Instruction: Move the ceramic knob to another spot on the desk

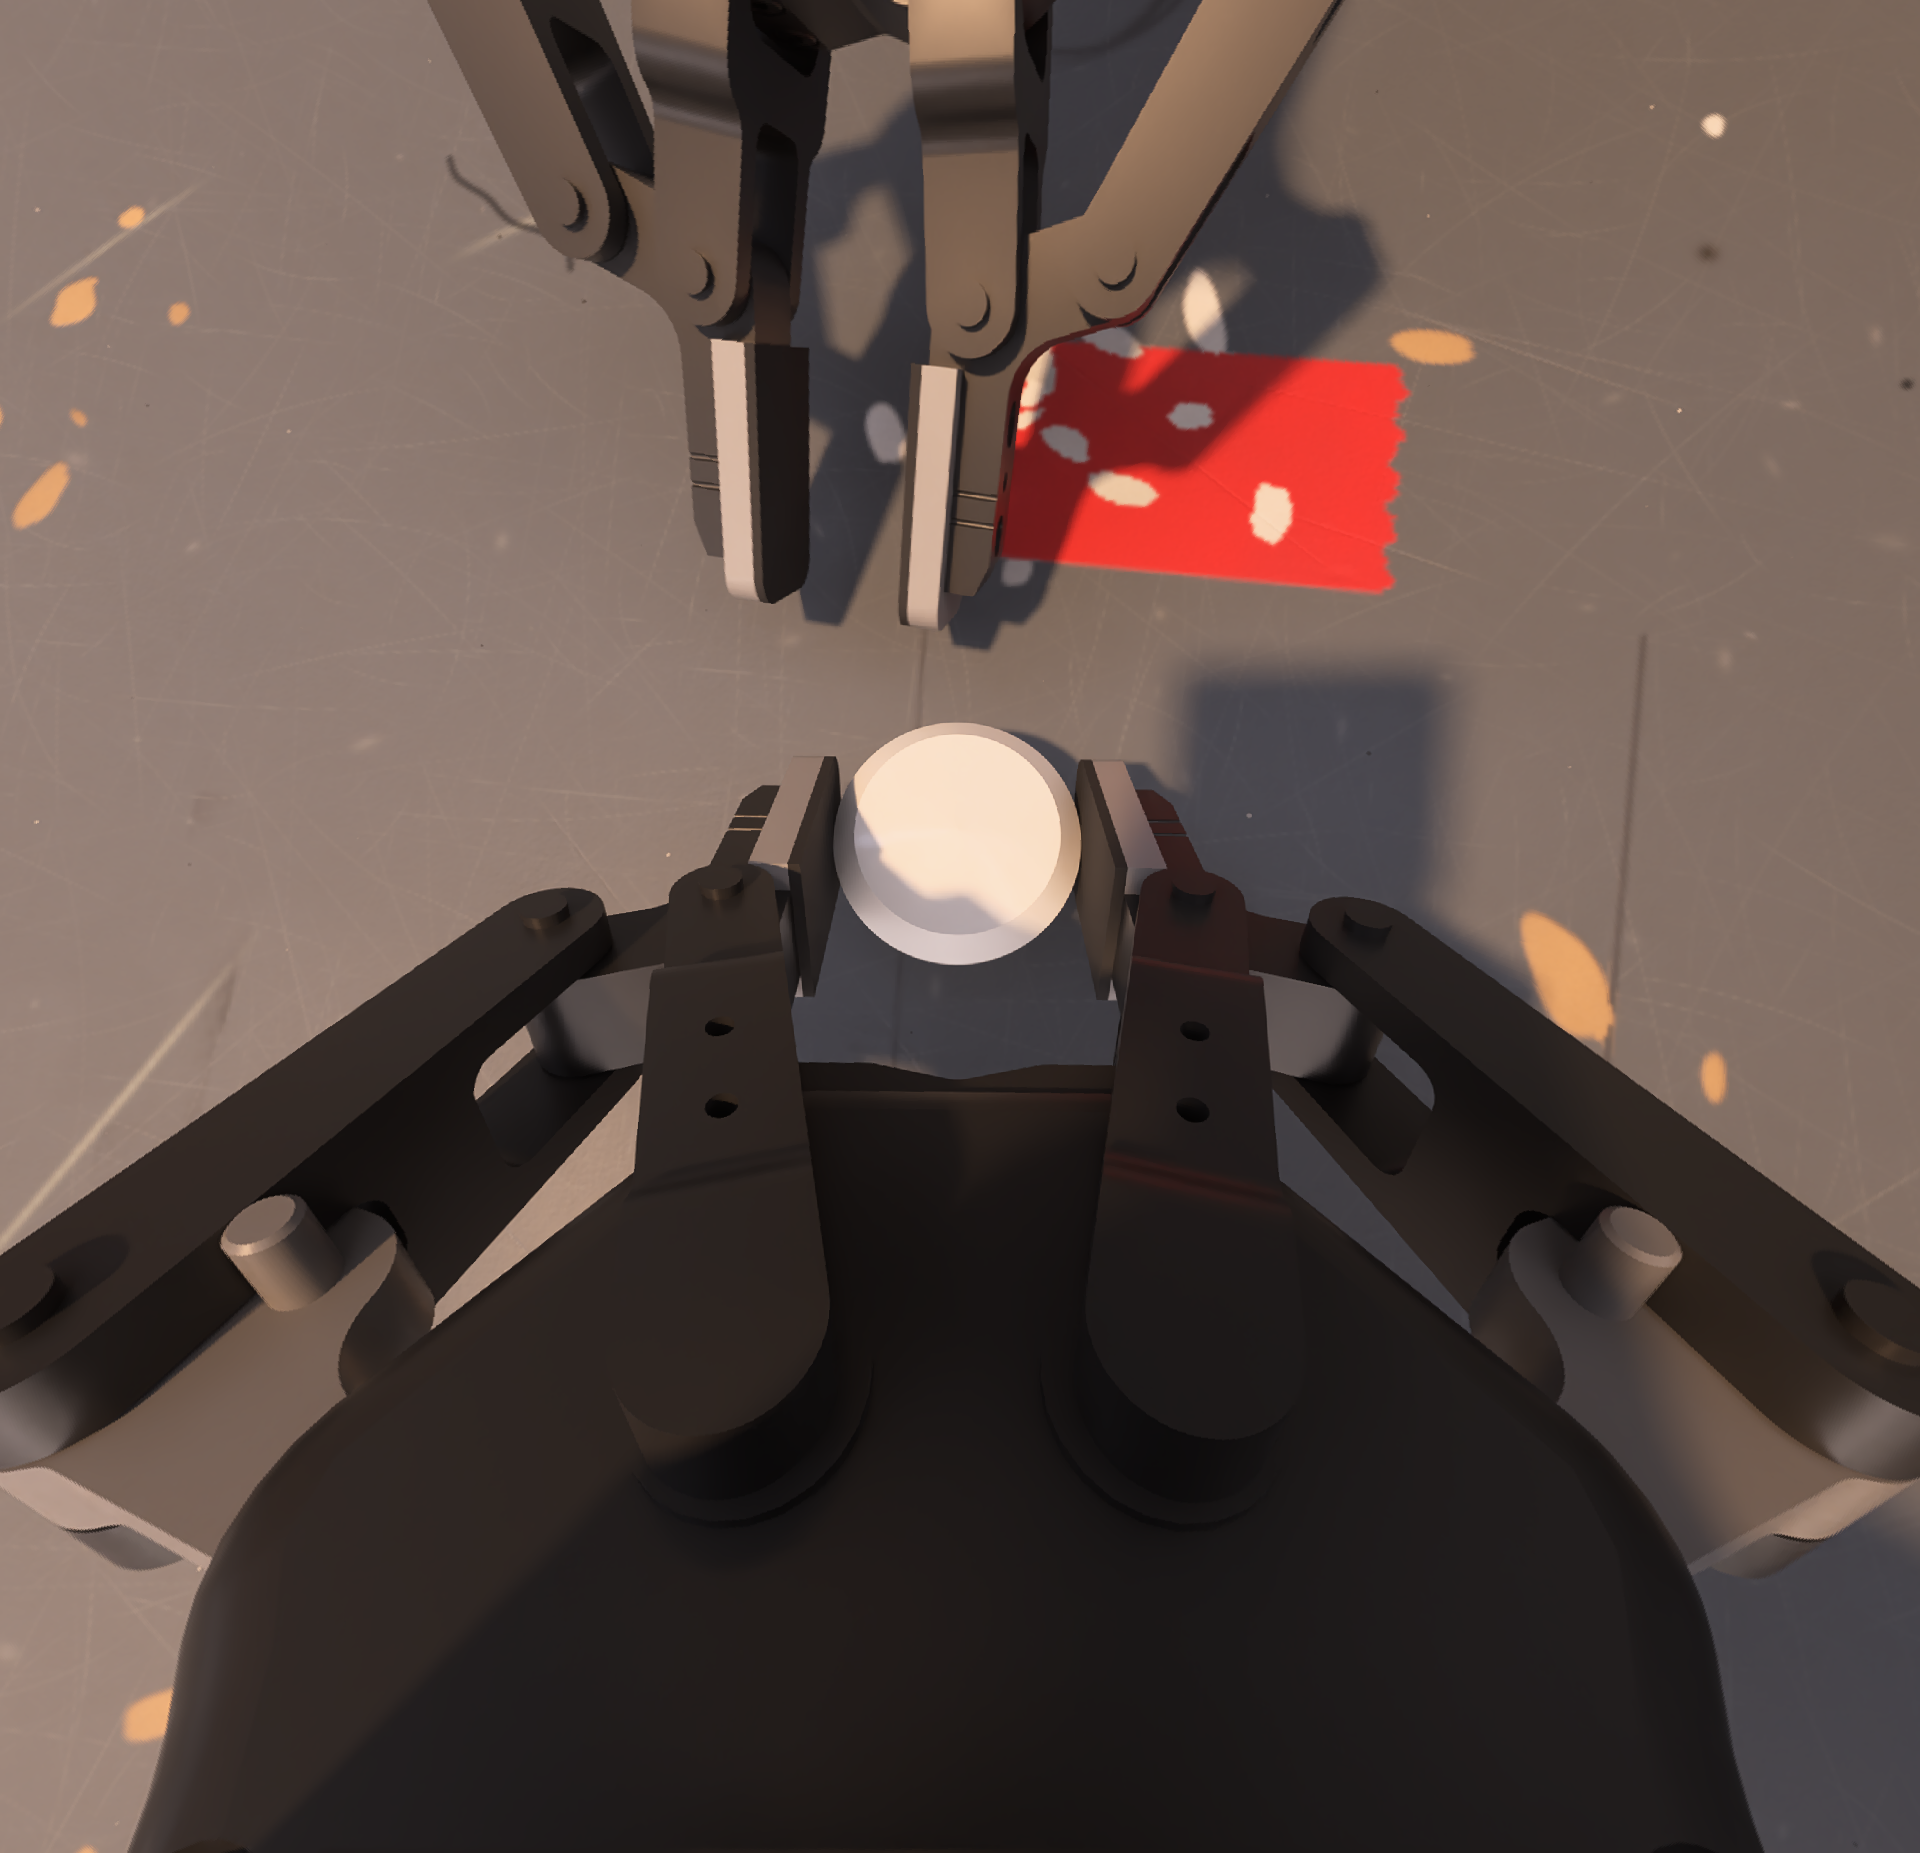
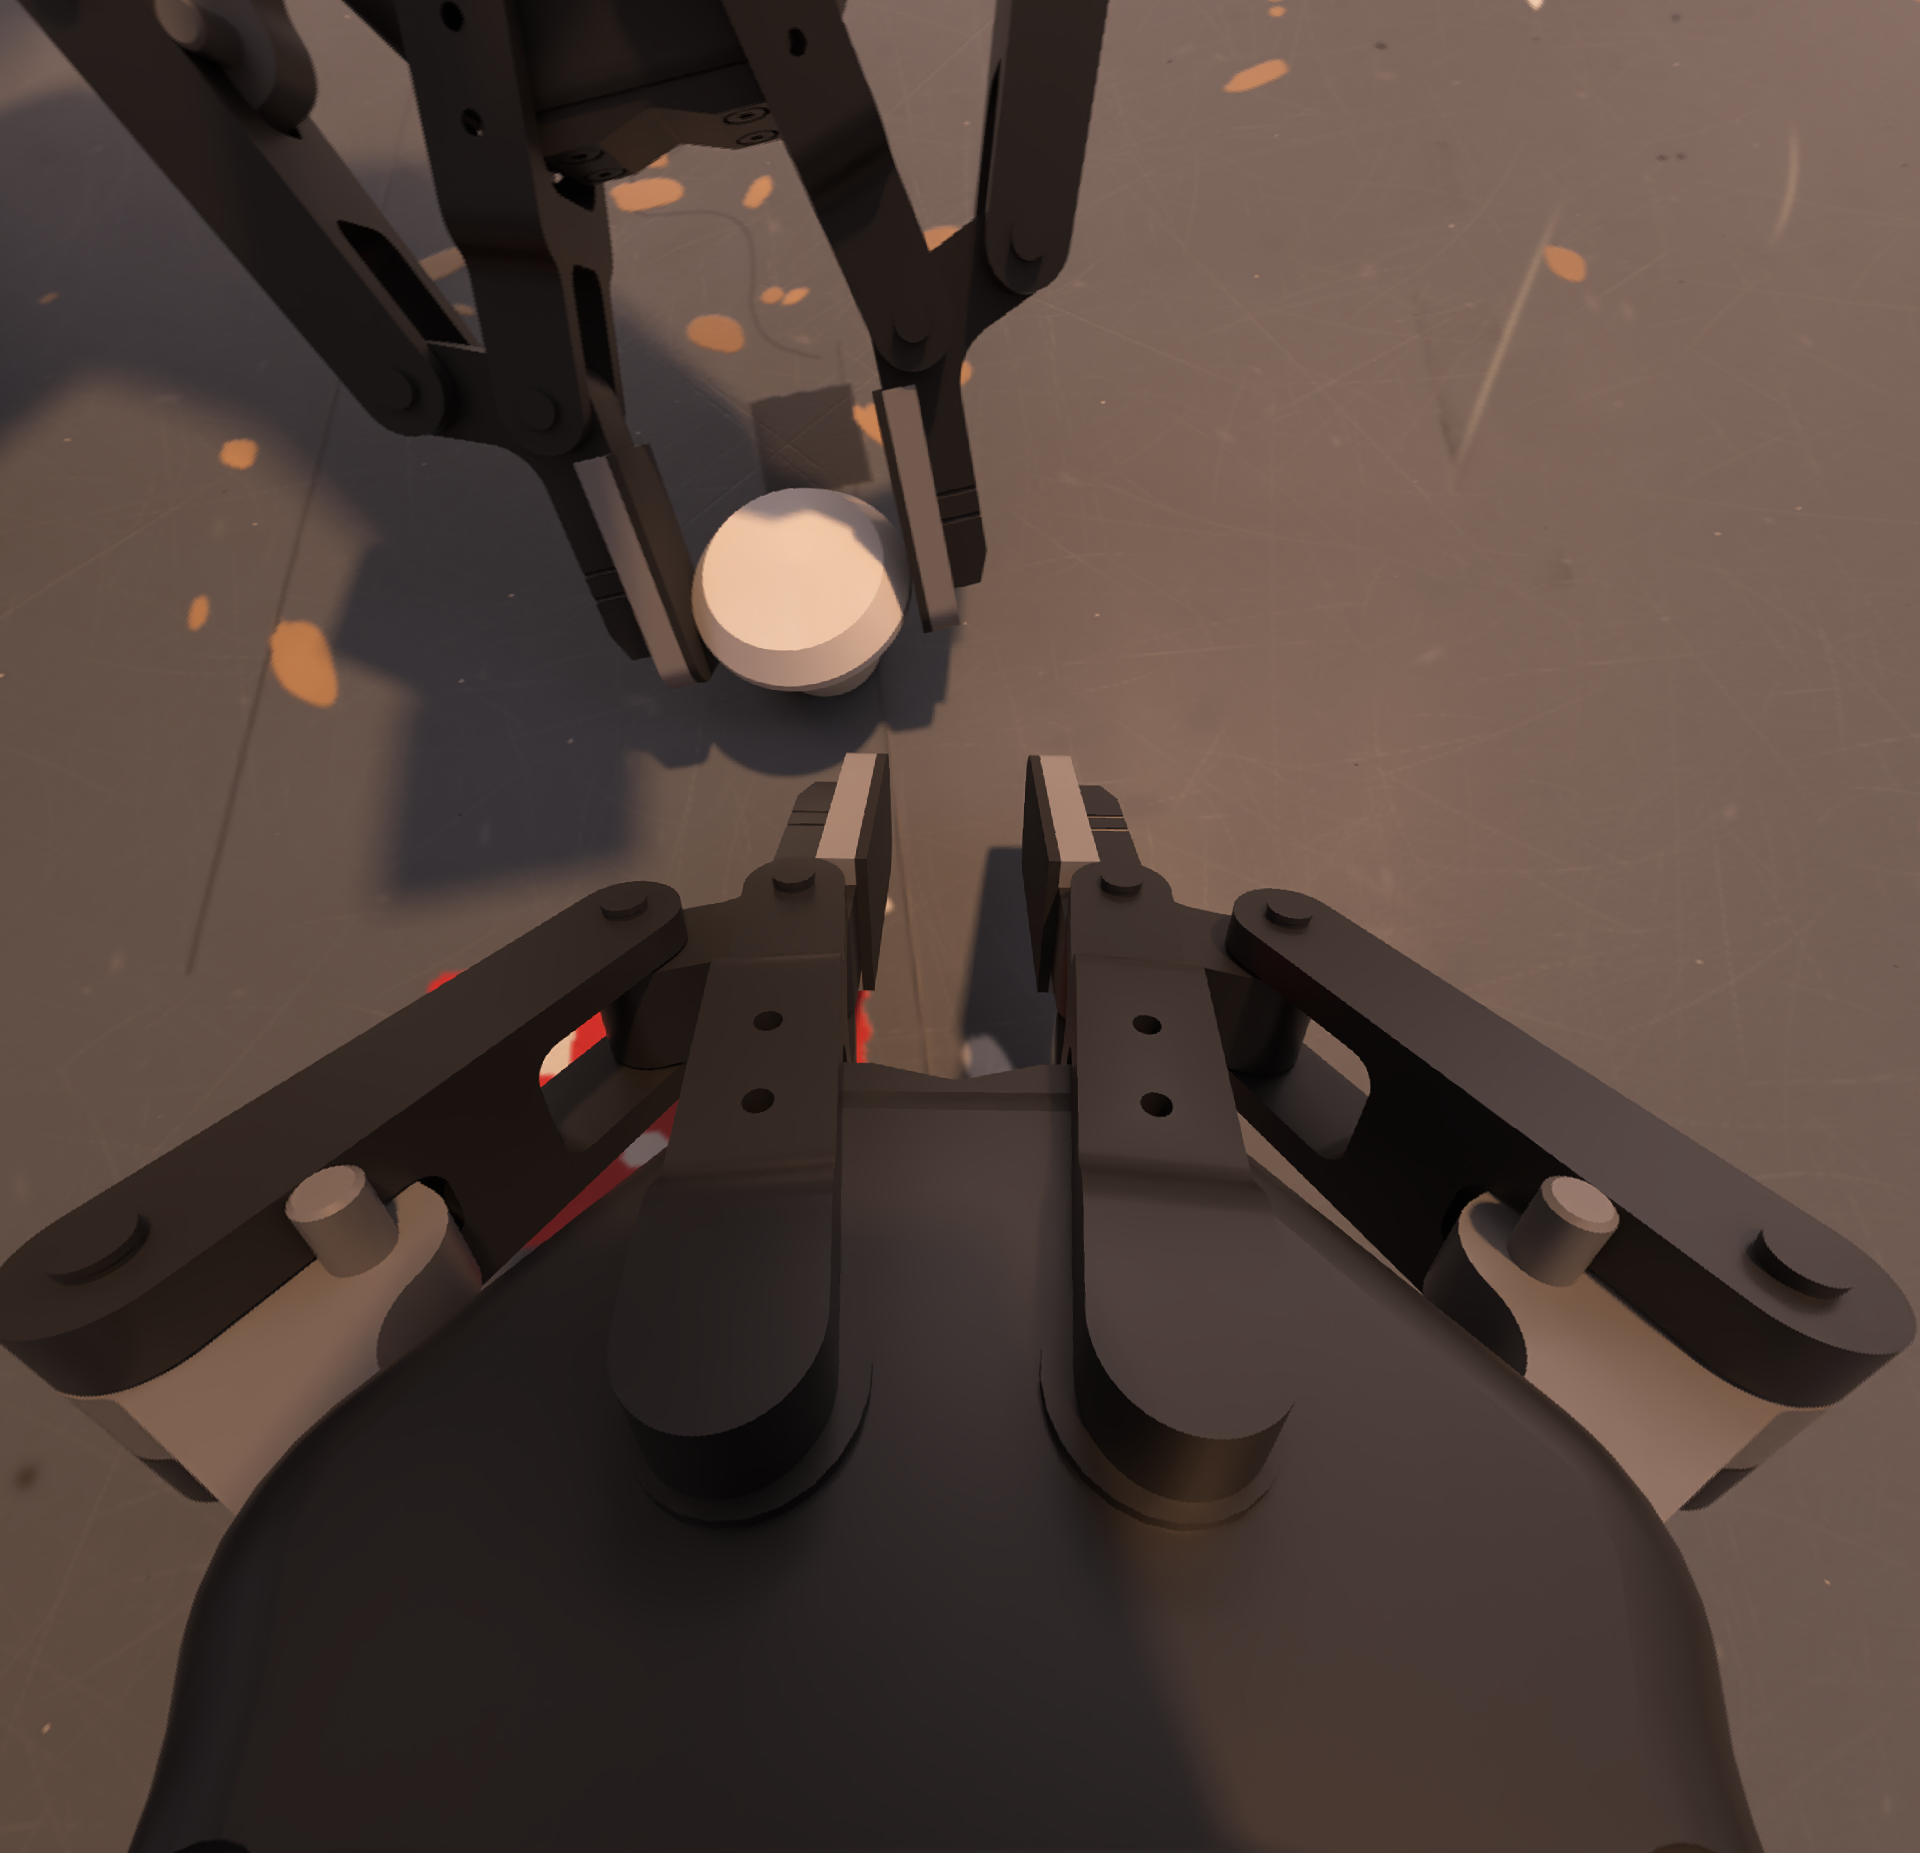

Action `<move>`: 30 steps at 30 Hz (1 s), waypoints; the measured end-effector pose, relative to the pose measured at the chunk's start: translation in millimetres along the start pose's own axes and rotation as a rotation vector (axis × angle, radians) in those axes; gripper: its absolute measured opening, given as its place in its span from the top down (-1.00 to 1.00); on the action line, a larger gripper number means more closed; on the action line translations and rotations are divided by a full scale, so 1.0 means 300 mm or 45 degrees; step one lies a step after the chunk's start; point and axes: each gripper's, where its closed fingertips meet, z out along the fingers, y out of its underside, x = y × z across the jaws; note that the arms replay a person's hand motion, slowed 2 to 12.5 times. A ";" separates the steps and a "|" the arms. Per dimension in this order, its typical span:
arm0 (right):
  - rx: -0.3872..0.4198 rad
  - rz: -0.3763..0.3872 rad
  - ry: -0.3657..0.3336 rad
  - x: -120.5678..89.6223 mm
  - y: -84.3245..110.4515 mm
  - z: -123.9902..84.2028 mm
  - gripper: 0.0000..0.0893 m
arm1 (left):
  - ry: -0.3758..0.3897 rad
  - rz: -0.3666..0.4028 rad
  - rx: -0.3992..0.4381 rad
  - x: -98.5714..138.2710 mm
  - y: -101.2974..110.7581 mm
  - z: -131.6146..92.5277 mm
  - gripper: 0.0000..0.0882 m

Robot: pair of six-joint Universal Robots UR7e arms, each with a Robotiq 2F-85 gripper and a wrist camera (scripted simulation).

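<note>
- While the ceramic knob is sitting on the scratched grey desk, it's being pinched from both sides by the left gripper, one pad flat against each side of its round white cap.
- Seen from the right wrist, the knob is being held between the same two fingers, and its narrower base is just peeking out under the cap, right at the desk; whether it's actually touching the surface can't be told.
- Just beyond the knob, the right gripper is being kept empty, its jaws parted by a narrow gap with only desk showing between them.
- From its own camera the right gripper is being pointed at the knob, close to it but not touching.
- A piece of red tape is lying flat on the desk past the knob, right beside the right gripper, partly shaded by it.
- Orange and pale flecks are scattered all around the knob.
</note>
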 end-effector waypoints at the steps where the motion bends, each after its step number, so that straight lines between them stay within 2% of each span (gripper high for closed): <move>1: 0.000 0.000 -0.015 -0.005 0.001 0.000 0.48 | 0.001 -0.001 0.000 0.000 0.000 0.000 0.09; 4: -0.001 -0.005 -0.066 -0.026 0.002 -0.002 0.50 | 0.003 -0.003 0.002 0.000 0.000 0.000 0.09; 9: -0.009 -0.034 -0.162 -0.071 0.005 -0.005 0.68 | 0.005 -0.006 0.003 0.000 0.000 0.000 0.09; 14: -0.017 -0.062 -0.211 -0.100 0.007 -0.004 0.78 | 0.008 -0.008 0.005 0.000 0.000 0.000 0.09; 19: -0.016 -0.078 -0.190 -0.099 0.003 0.001 0.79 | 0.010 -0.011 0.007 0.001 0.000 0.001 0.09; 26: -0.007 -0.067 -0.086 -0.056 -0.004 0.009 0.78 | 0.013 -0.013 0.010 0.000 -0.001 0.001 0.09; 30: -0.002 -0.043 -0.007 -0.018 -0.008 0.008 0.44 | 0.015 -0.014 0.012 0.000 -0.001 0.002 0.09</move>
